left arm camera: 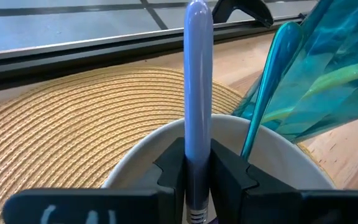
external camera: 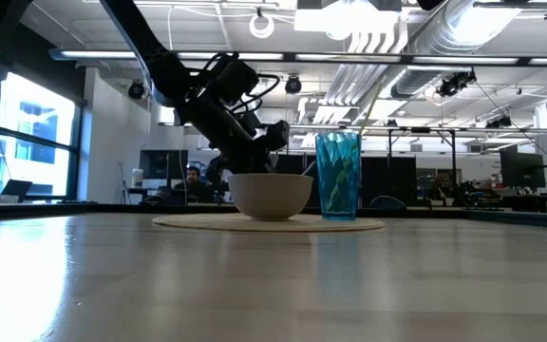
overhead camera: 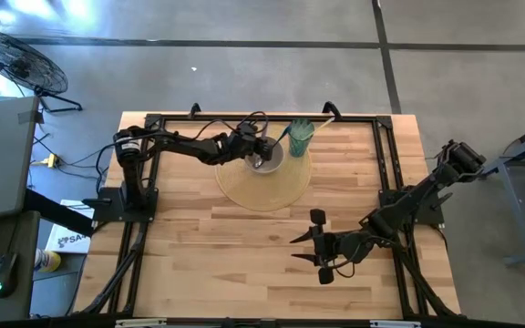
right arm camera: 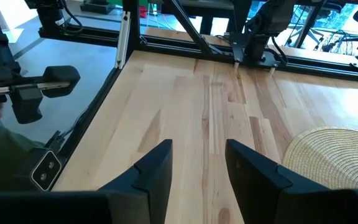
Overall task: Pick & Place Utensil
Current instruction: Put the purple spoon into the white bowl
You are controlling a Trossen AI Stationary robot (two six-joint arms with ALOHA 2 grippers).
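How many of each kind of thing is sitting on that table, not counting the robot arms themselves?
Round woven placemat: 1
White bowl: 1
Blue-green tumbler: 1
Utensils: 3, a lavender handle clamped in the left gripper over the bowl, a teal handle leaning beside the tumbler, and a yellow-green one standing in the tumbler
Total: 6 things

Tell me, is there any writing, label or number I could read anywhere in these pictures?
"SA": start of a cut-off word on the white box on the floor left of the table.
White marks on the left gripper body, holding a utensil: too blurred to read.
Nothing else legible.
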